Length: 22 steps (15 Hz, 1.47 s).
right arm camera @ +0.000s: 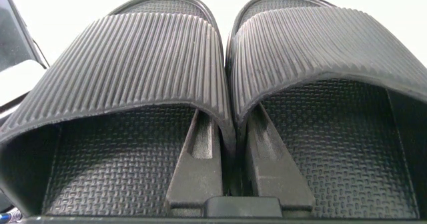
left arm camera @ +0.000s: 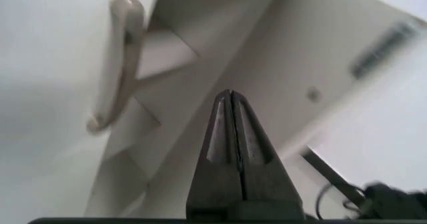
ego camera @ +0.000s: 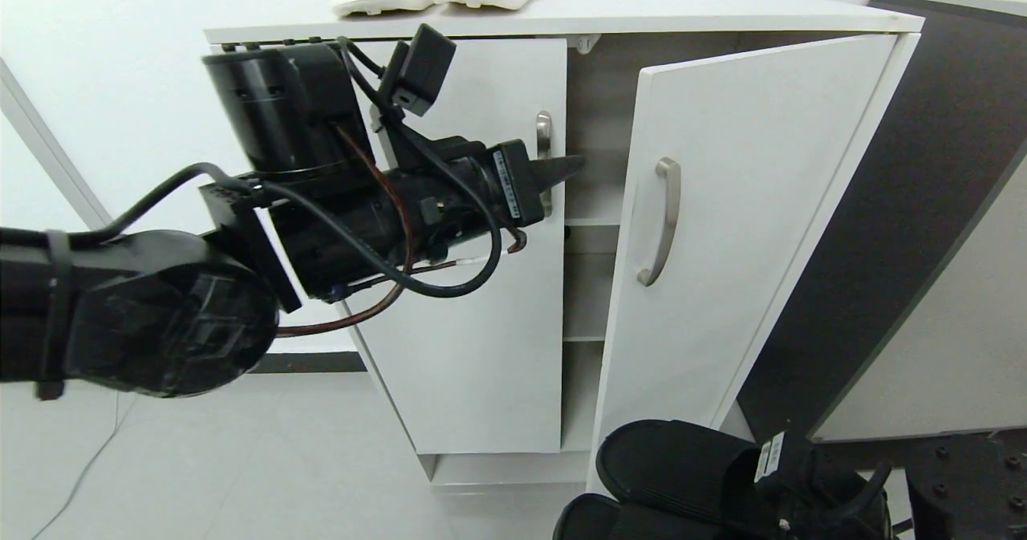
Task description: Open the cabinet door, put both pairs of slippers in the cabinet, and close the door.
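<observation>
Right hand (right arm camera: 230, 117) around adjoining walls of black slippers (right arm camera: 147, 57)

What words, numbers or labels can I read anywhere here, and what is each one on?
No text is readable.
White strip label on the left gripper: print too small to read.
Two white tags on the right gripper, which holds the black slippers: too small to read.
Dark mark on a white panel, left wrist view: blurred, unreadable.
</observation>
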{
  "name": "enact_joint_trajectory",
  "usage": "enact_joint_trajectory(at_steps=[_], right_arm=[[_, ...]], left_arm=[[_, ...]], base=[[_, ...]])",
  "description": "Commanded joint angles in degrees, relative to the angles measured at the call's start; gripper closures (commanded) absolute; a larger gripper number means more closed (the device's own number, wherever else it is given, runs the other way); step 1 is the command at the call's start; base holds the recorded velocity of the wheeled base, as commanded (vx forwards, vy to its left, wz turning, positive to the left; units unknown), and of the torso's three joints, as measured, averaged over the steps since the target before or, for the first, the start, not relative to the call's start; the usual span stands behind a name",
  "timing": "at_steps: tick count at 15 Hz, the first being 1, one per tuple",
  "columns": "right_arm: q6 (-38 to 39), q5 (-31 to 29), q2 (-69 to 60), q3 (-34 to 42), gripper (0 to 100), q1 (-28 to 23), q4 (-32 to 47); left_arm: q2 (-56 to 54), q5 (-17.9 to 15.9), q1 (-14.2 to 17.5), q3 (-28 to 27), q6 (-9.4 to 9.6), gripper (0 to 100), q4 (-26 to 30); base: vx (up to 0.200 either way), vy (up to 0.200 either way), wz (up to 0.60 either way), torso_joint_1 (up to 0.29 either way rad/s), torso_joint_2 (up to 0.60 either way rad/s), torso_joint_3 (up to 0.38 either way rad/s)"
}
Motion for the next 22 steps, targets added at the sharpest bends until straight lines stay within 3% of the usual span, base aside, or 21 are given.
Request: enact_joint_trajectory(at_steps=[1,5,11,14,16,18,22], right_arm=[[-0.07,0.06,0.29,0.01,100,0.09,0.02],[-0.07,0.06,0.73,0.01,100,0.26,0.1],[-0.07,0.15,0.82,1.07,100,1.4,0.1],[-0.15,1.91,0.64,1.68,100,1.84,0.02],[-0.15,2.0,0.64,1.68,100,1.84,0.02],[0.11,1.73,0.9,1.24,100,1.67,-0.07],[3.8,-2.4,2.66,-3.59,100,-0.09,0.02]], left_arm=[[5.68,-1.33,-0.01,-3.11,-0.01,100,-0.27],[8.05,-2.12,-1.06,-4.34,0.17,100,-0.36],[6.12,-2.21,-4.84,-1.88,0.34,100,-3.09],[4.62,-2.21,-10.12,0.85,0.34,100,-6.34],[4.71,-2.21,-11.44,0.67,0.43,100,-6.69],[4.89,-2.12,-10.56,0.67,0.43,100,-6.95],[-0.92,-0.98,-1.15,4.01,0.61,100,-8.27]], base=[[0.0,0.0,0.0,0.0,0.0,0.0],[0.0,0.0,0.0,0.0,0.0,0.0],[-0.2,0.0,0.0,0.005,0.0,0.001],[-0.2,0.0,0.0,0.002,0.0,0.001],[-0.2,0.0,0.0,0.002,0.01,0.002],[-0.2,0.0,0.0,0.0,0.0,0.005],[-0.05,0.0,0.0,-0.001,0.0,0.001]])
